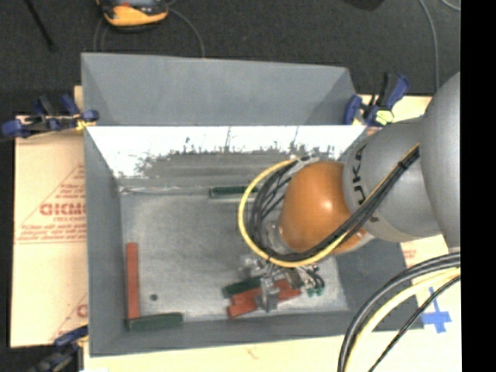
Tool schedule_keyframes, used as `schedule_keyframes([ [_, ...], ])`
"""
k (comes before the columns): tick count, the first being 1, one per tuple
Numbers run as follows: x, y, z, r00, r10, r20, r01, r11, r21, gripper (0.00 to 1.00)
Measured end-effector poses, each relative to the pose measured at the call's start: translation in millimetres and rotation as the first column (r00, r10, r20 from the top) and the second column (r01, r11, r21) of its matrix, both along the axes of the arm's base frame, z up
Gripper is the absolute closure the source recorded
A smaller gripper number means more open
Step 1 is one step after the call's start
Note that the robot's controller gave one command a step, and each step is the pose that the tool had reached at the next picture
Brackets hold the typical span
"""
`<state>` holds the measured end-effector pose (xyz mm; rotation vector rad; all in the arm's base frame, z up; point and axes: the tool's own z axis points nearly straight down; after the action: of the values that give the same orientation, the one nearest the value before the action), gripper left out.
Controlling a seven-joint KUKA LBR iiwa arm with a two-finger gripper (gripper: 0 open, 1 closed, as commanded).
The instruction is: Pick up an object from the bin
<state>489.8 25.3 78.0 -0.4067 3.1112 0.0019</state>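
- Arm (403, 192) reaches in from the right; its orange cover (314, 204) hangs above the bin's near right part.
- Bin (194, 239) is grey, its middle floor mostly bare.
- Red bar (132, 281) lies along the left wall, well apart from the gripper.
- Near green bar (155, 322) lies at the red bar's near end; the far green bar (229, 192) lies by the far wall.
- Heap (267, 294) of small pieces lies near right: red block (242, 305), green piece (235, 290).
- Gripper (269, 284) sits low in the heap, over the red block; open or closed, I cannot tell.
- Step, I judge: reaching for the grasp. Next calls for a firm close on one piece, then a straight lift.
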Motion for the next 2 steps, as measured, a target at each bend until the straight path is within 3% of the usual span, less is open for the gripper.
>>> schedule_keyframes([
  [1, 0.0, 0.0, 0.0, 1.000, 0.001, 0.000, -0.001, 1.000, 0.000, 1.00],
  [2, 8.6, 3.7, 46.0, 0.999, 0.032, -0.008, -0.032, 0.999, -0.002, 1.00],
])
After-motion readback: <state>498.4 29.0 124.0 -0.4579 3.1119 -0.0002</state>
